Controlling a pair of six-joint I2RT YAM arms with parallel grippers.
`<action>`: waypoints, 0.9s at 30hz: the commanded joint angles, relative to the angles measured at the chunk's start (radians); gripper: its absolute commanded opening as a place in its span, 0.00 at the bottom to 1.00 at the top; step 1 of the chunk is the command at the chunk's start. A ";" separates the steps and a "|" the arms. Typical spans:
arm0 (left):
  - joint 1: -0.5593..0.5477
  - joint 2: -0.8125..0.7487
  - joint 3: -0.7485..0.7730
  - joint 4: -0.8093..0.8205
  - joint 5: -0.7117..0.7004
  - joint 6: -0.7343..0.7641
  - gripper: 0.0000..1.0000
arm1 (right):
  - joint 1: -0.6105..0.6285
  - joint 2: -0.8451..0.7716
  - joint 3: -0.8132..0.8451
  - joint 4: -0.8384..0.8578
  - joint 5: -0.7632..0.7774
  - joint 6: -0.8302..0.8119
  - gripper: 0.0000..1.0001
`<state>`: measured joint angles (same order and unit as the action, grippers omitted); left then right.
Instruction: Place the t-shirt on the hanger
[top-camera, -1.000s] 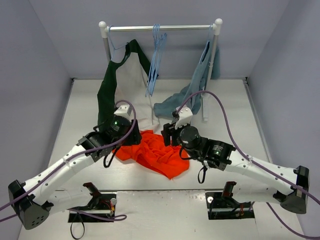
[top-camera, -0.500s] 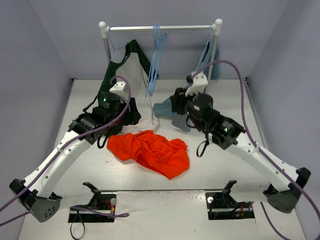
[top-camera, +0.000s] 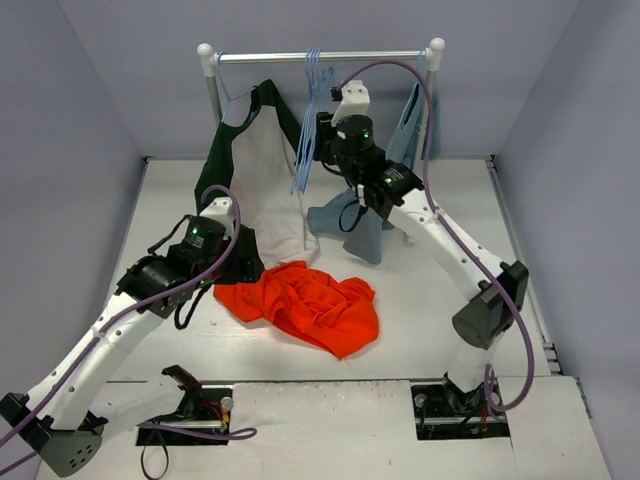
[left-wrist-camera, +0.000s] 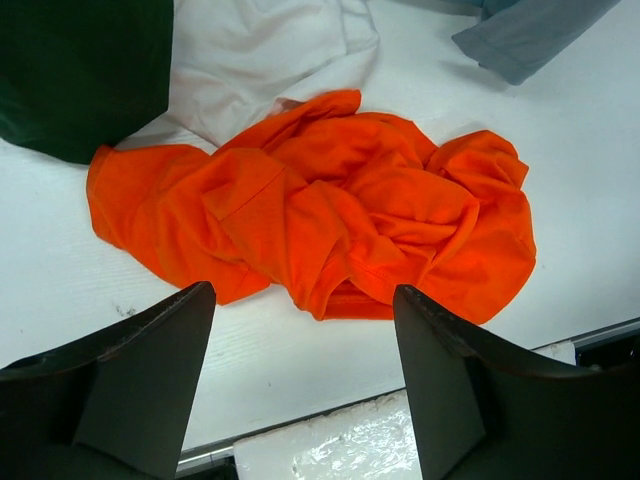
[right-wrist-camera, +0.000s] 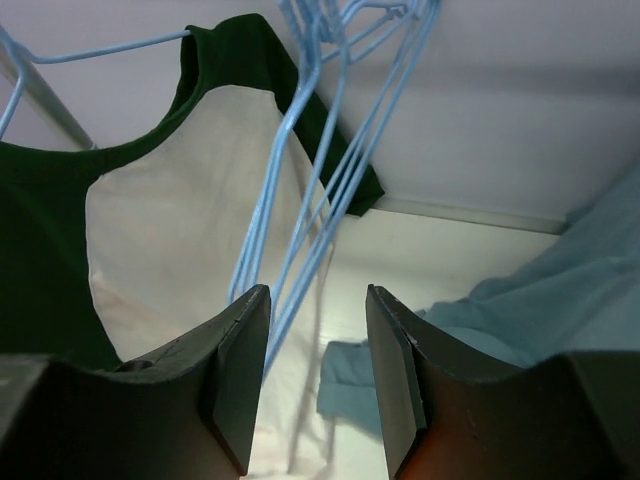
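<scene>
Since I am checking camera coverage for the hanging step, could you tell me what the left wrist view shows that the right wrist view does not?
Only the left wrist view: the t-shirt, crumpled on the table, below the open left gripper. Only the right wrist view: the bunch of pale-blue hangers, seen in the gap between the fingers of the open right gripper. Both: the green-and-white garment and the grey-blue garment.
</scene>
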<state>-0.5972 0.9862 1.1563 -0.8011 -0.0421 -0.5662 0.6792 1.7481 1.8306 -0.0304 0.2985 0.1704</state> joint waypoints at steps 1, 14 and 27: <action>0.002 -0.031 -0.011 -0.006 -0.014 -0.038 0.68 | -0.004 0.067 0.128 0.086 0.035 -0.023 0.40; 0.000 -0.057 -0.036 -0.013 -0.013 -0.038 0.68 | -0.019 0.180 0.182 0.118 0.082 0.000 0.40; 0.000 -0.052 -0.049 -0.012 -0.014 -0.035 0.68 | -0.043 0.190 0.172 0.118 0.011 0.007 0.36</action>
<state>-0.5972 0.9405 1.0948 -0.8345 -0.0452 -0.5916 0.6431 1.9605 1.9671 0.0004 0.3270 0.1706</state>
